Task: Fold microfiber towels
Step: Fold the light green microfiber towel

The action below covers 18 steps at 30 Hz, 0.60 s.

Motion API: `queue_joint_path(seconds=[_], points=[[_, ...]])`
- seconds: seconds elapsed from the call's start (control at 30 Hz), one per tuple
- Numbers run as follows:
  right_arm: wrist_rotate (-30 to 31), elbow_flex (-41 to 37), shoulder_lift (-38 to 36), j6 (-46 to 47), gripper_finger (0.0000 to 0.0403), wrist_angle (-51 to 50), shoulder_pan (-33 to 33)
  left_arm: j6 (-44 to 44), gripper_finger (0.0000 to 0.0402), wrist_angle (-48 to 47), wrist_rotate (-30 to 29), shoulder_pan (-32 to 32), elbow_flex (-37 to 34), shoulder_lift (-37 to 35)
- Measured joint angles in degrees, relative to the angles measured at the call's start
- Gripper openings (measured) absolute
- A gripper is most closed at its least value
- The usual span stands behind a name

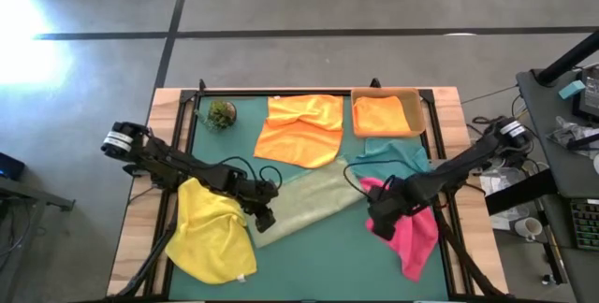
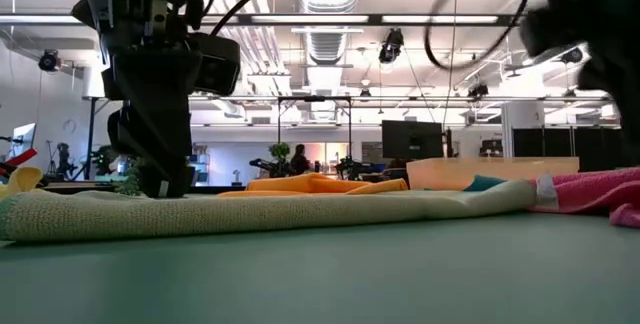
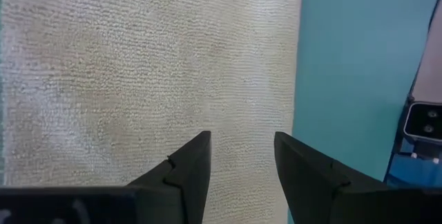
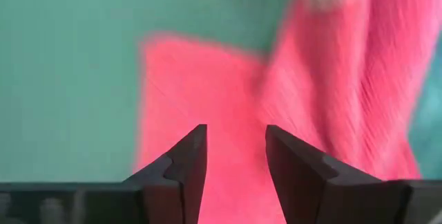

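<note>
Across the green mat's middle lies the olive green towel (image 1: pixel 307 202), a long flat strip with a fine looped nap and one straight edge running beside bare mat. Over its left end the left gripper (image 3: pixel 242 158) hovers with its fingers spread apart, holding nothing. Six cloths show in all: a rumpled yellow towel (image 1: pixel 213 233) at the front left, a creased orange towel (image 1: pixel 301 130) at the back, a second orange towel (image 1: pixel 381 114) folded square in the shallow tan tray (image 1: pixel 418 111), a teal towel (image 1: pixel 398 158) under the right arm, and a bunched pink towel (image 1: pixel 415 235) with soft ridged folds at the front right. Above the pink one the right gripper (image 4: pixel 236 151) hangs parted and empty. Open mat remains along the front edge between the yellow and pink cloths. One small plant ball (image 1: pixel 222 113) sits at the back left corner.
</note>
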Motion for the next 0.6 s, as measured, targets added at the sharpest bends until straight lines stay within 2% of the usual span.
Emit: queue_joint_path(seconds=[0.17, 0.33, 0.47, 0.6], points=[[7.60, -0.11, -1.63, -3.26, 0.0137, 15.84, -2.11, 1.29, 0.0144, -5.85, -0.40, -0.02, 0.02, -2.95], [7.76, -0.14, 2.25, -8.77, 0.0137, 32.75, -5.56, 1.26, 0.0144, -16.17, -2.80, -0.04, 0.04, -7.88], [5.87, -0.14, 6.83, -12.03, 0.0137, 46.06, -6.98, 0.05, 0.0144, -20.85, -3.57, -0.04, 0.20, -12.94], [5.47, 1.37, 11.49, -13.16, 0.0137, 50.90, -7.41, 0.10, 0.0144, -24.10, -7.34, -0.04, 0.17, -17.54]])
